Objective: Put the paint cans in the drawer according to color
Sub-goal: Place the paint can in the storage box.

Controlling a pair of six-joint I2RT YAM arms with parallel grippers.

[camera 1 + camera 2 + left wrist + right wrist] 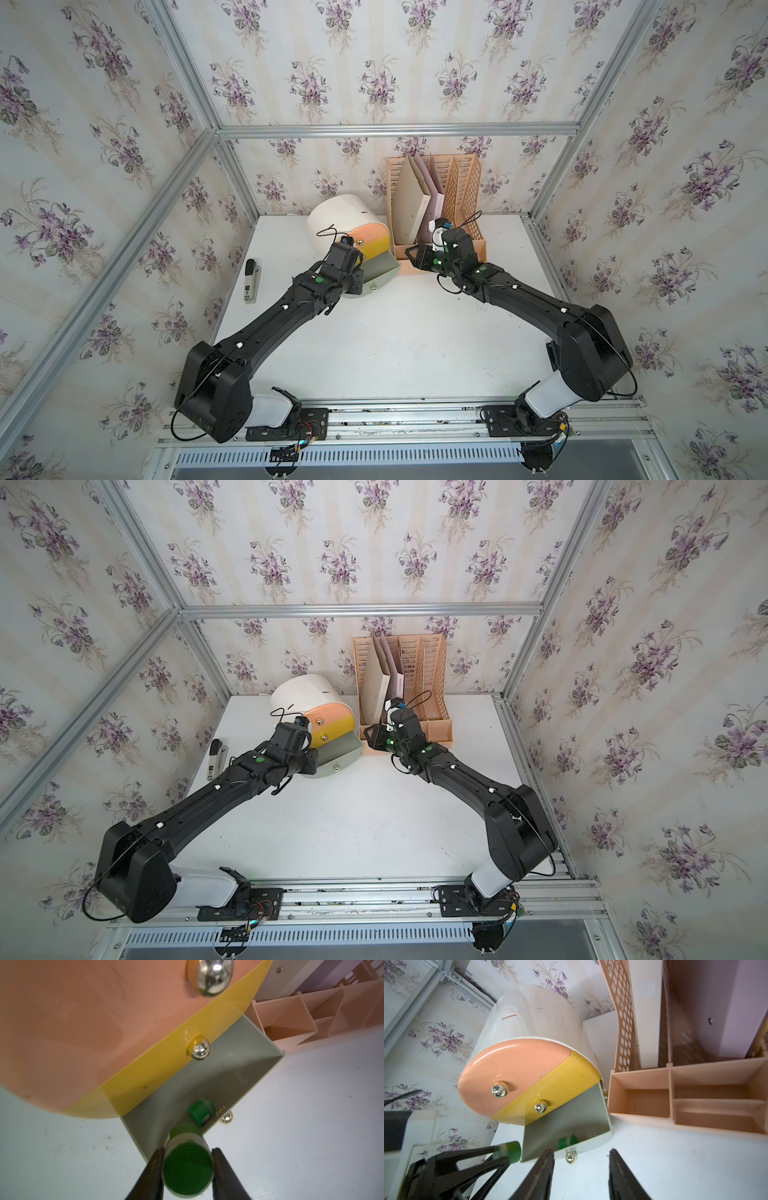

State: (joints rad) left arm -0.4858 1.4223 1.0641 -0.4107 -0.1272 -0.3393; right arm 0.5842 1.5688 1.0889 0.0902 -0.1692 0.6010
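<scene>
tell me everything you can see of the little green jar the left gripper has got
The small round green paint jar has a clear ribbed lid and a solid green body. It is held sideways, base pointing toward the pulled-out grey-green drawer, near that drawer's front corner. The left gripper is shut on it; nothing else seems to touch it.
</scene>
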